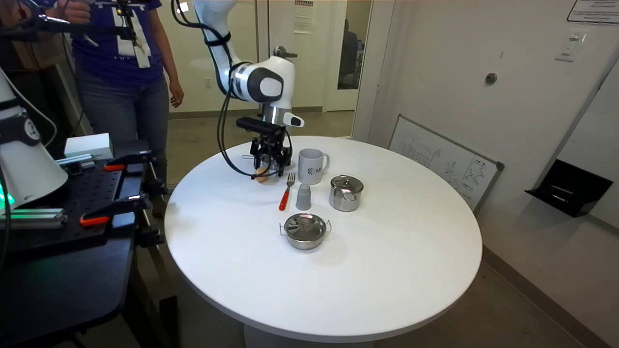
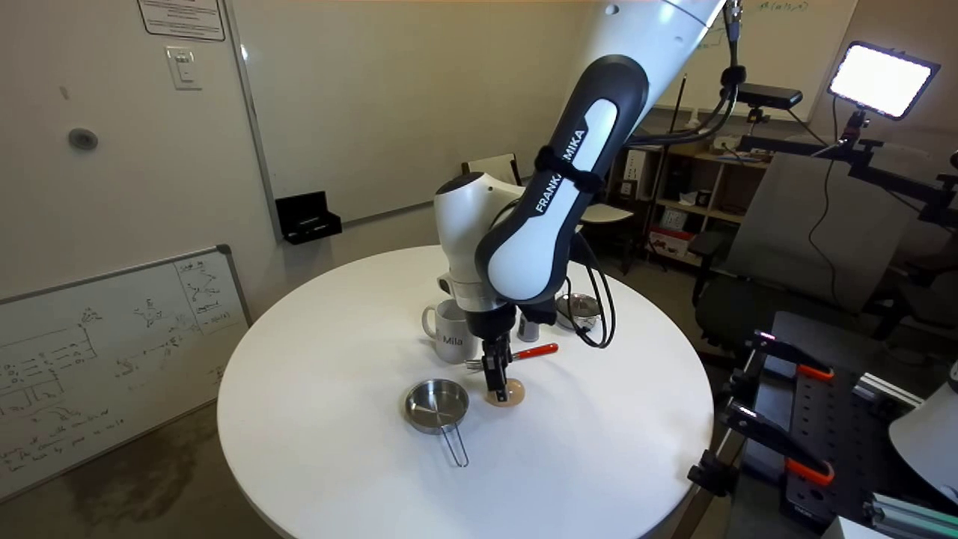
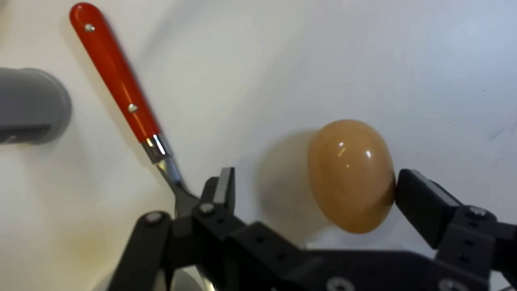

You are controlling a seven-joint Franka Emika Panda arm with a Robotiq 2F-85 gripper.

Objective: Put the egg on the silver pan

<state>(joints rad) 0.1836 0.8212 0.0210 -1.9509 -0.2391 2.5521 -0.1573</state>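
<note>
The orange-tan egg [image 1: 261, 175] lies on the white round table; it also shows in an exterior view [image 2: 515, 392] and in the wrist view [image 3: 350, 173]. My gripper [image 3: 316, 184] is open around the egg, low over the table. One finger touches or nearly touches the egg's side; a wide gap lies between the egg and the other finger. The gripper also shows in both exterior views [image 1: 269, 169] [image 2: 500, 388]. The silver pan [image 2: 437, 408], shallow with a wire handle, stands upright and empty beside the egg; my gripper mostly hides it in an exterior view.
A fork with a red handle [image 3: 115, 72] lies close to the gripper. A white mug [image 1: 310, 166] and a grey upturned cup-like piece [image 1: 303, 197] stand near. A tall lidded pot [image 1: 346, 194] and a low lidded pot [image 1: 305, 232] stand farther off.
</note>
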